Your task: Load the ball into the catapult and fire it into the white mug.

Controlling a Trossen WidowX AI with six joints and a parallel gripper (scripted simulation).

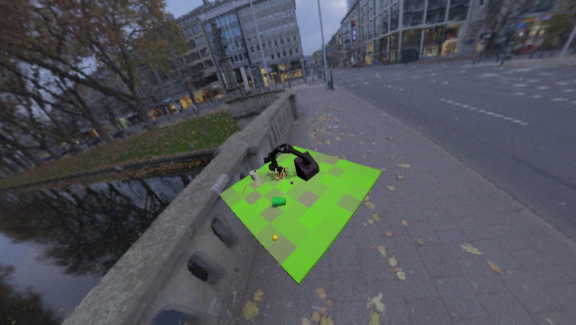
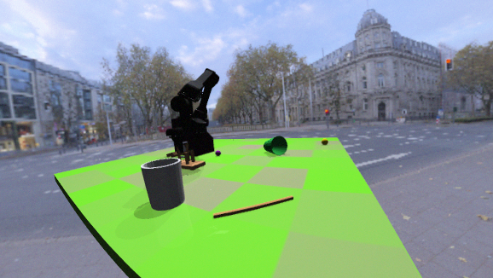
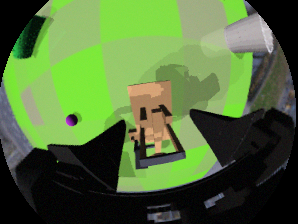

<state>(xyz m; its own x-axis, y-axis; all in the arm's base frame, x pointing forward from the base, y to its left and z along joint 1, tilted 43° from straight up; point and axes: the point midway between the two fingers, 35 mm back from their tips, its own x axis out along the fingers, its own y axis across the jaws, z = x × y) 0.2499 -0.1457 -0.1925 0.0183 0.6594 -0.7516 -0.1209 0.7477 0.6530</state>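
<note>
The wooden catapult stands on the mat in front of the arm's base. My gripper is open and empty above the catapult, one finger to each side of its rear part in the wrist view. The white mug stands upright beyond the catapult, looking grey in the exterior view. A small purple ball lies on the mat beside the catapult. A yellow ball lies far off. I cannot make out a ball in the catapult.
A green cup lies on its side on the green checkered mat. A thin wooden stick lies near the mug. The arm's dark base is behind the catapult.
</note>
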